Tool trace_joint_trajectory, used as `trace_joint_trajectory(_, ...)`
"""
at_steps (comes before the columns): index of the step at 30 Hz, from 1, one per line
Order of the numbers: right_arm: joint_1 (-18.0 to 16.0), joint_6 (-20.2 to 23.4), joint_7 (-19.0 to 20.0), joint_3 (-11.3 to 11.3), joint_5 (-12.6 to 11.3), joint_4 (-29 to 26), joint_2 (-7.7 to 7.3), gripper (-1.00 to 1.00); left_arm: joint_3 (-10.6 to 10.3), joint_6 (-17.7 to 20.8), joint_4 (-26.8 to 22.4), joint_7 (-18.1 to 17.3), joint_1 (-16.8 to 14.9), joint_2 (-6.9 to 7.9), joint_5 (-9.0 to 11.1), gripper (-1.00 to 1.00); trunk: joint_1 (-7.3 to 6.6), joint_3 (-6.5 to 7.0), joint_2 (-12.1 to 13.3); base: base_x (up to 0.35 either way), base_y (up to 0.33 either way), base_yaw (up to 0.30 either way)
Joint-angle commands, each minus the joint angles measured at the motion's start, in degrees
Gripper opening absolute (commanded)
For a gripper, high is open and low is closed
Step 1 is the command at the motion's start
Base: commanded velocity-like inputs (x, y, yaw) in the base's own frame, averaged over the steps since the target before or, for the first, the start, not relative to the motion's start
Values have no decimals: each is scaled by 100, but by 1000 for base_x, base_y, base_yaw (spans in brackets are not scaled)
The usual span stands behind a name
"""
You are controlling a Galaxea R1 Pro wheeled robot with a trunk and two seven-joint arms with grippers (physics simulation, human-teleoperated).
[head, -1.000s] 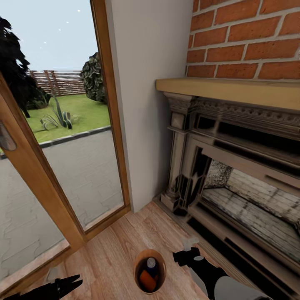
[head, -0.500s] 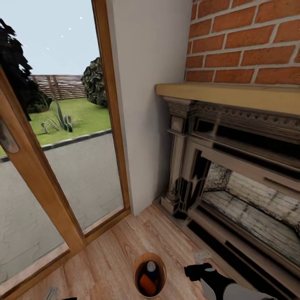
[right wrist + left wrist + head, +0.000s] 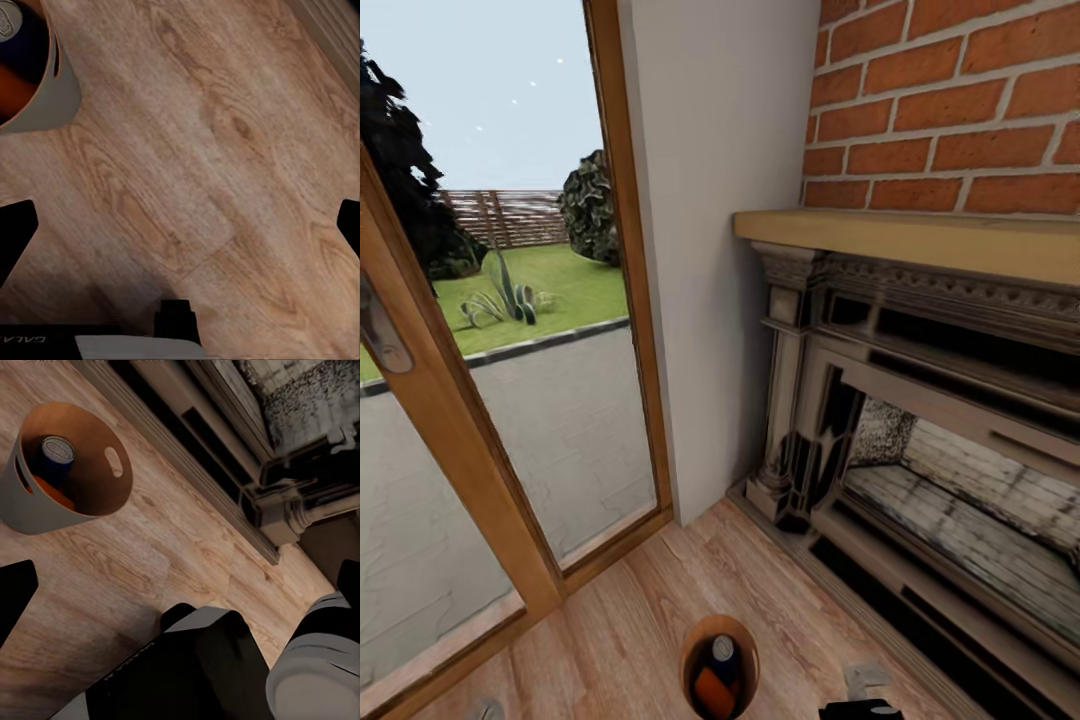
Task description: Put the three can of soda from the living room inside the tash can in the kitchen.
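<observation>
- The tash can point(image 3: 720, 665) stands upright on the light wood floor point(image 3: 630, 620) near the red-brick fireplace point(image 3: 920, 440), beside the glass door point(image 3: 510, 400).
- Inside it lie a dark blue can of soda point(image 3: 57, 451) with a silvery top and an orange can of soda point(image 3: 712, 690).
- Left hand point(image 3: 180, 585): fingers spread wide, holding nothing.
- Right hand point(image 3: 180, 225): fingers spread wide over bare floor, empty.

The round copper-brown bin point(image 3: 719, 665) runs off the head view's lower edge, and its wall hides most of the dark blue silver-topped can point(image 3: 722, 653) and an orange can point(image 3: 712, 692) — a third can cannot be made out. The right gripper's black fingertips point(image 3: 16, 234) are cut at the frame edges — empty floor between them.
</observation>
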Motion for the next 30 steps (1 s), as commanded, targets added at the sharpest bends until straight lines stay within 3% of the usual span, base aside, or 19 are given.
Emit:
trace_joint_trajectory(1,23,3,0,1,-6,11,-3,100,1,0,0,4,0,-10,-1,100,0,10,0,0,0,0)
trace_joint_trajectory(15,506,16,-1,1,-32,209,-232,100,0,0,1,30,1,-91,-2,100,0,144,0,0,0,0)
trace_joint_trajectory(17,703,10,-1,1,-47,215,-388,100,0,0,1,32,1,-141,-3,100,0,163,0,0,0,0)
trace_joint_trajectory(20,757,6,-1,0,-97,217,-443,100,0,0,1,33,1,-148,-3,100,0,192,0,0,0,0)
trace_joint_trajectory(27,1264,-8,-1,1,-822,216,-608,100,0,1,1,33,1,-176,-29,100,0,258,0,0,0,0)
trace_joint_trajectory(30,1374,-9,-1,1,-861,216,-615,100,0,5,1,33,1,-197,-90,100,0,287,0,0,0,0)
